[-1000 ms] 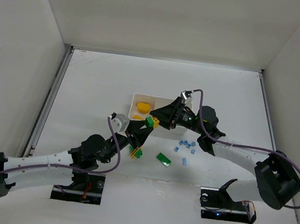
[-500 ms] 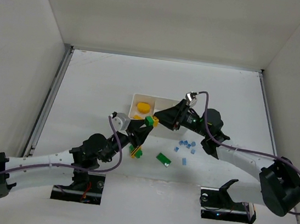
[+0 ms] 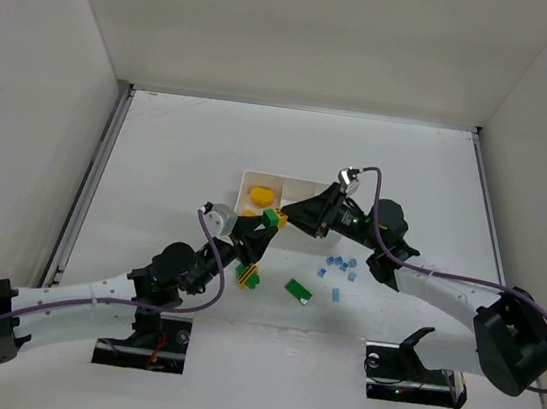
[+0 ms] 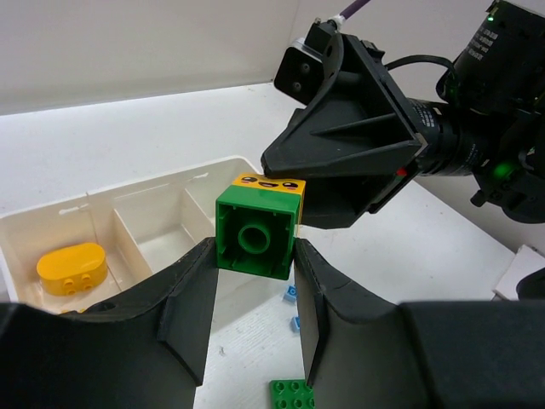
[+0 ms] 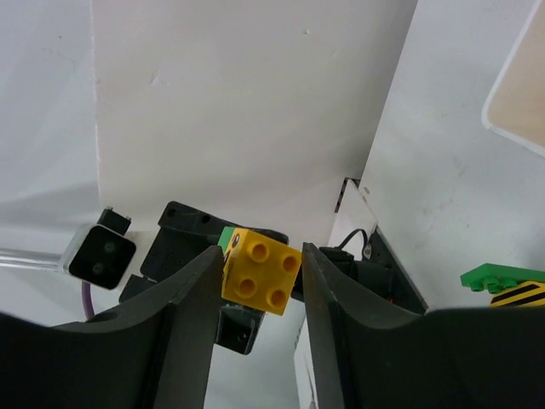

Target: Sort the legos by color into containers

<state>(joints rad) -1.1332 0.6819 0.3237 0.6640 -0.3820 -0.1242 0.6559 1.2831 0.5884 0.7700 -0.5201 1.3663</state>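
Now left gripper (image 4: 254, 252) holds green brick (image 4: 255, 237) — right gripper (image 5: 261, 256), yellow brick (image 5: 260, 273).

A green brick (image 4: 255, 239) and a yellow brick (image 5: 261, 271) with dark marks on one side are seen. A yellow-orange rounded piece (image 4: 71, 268) is shown in the white tray (image 4: 128, 189). Light blue bricks (image 3: 338, 267) and a green plate (image 3: 299, 290) are set against the white worktop (image 3: 181, 142). Yellow-and-black stripes are borne by one striped piece (image 5: 528, 294).

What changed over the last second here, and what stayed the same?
The right tool closed its jaws onto the yellow brick, and its wrist shifted slightly right. The left tool kept its grip on the green brick joined to it; the tray and loose bricks did not move.
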